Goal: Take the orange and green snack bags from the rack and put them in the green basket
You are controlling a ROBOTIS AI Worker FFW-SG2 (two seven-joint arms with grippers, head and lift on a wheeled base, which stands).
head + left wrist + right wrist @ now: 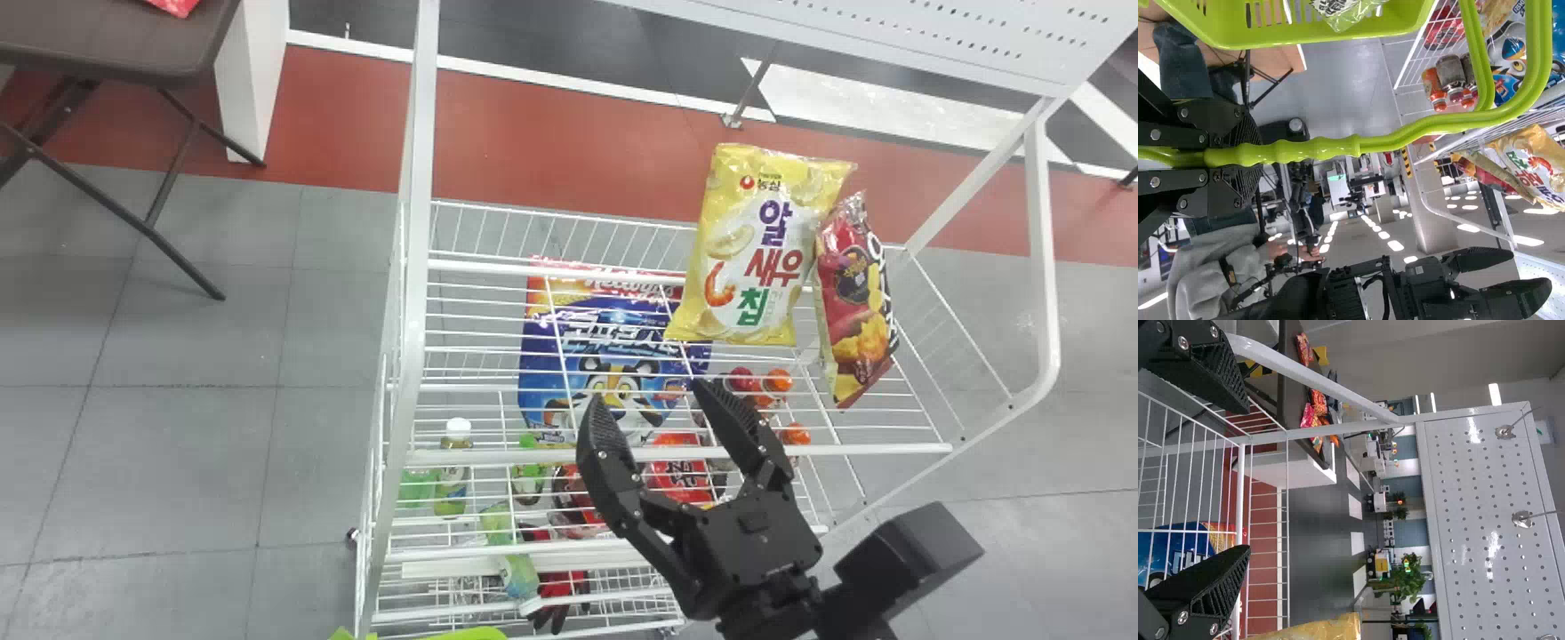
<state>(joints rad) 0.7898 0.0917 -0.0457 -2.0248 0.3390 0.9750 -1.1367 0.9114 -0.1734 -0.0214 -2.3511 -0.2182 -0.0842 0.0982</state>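
Hovering by rack [1042, 267], right gripper [649, 398], fingers spread, near yellow bag [756, 249] and red bag [858, 307]; left gripper [1250, 160] clenched around green basket's [1318, 45] handle [1405, 138].

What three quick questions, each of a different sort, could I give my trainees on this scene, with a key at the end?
1. True or false: the right gripper is holding the yellow snack bag.

2. Multiple choice: what are the left gripper's fingers closed on?
A) a bottle
B) the green basket handle
C) a cereal bag

3. Fill the gap: right beside the yellow snack bag, in the head view, is a narrower-looking snack bag that is mostly ____.

Key: 1 false; 2 B; 3 red
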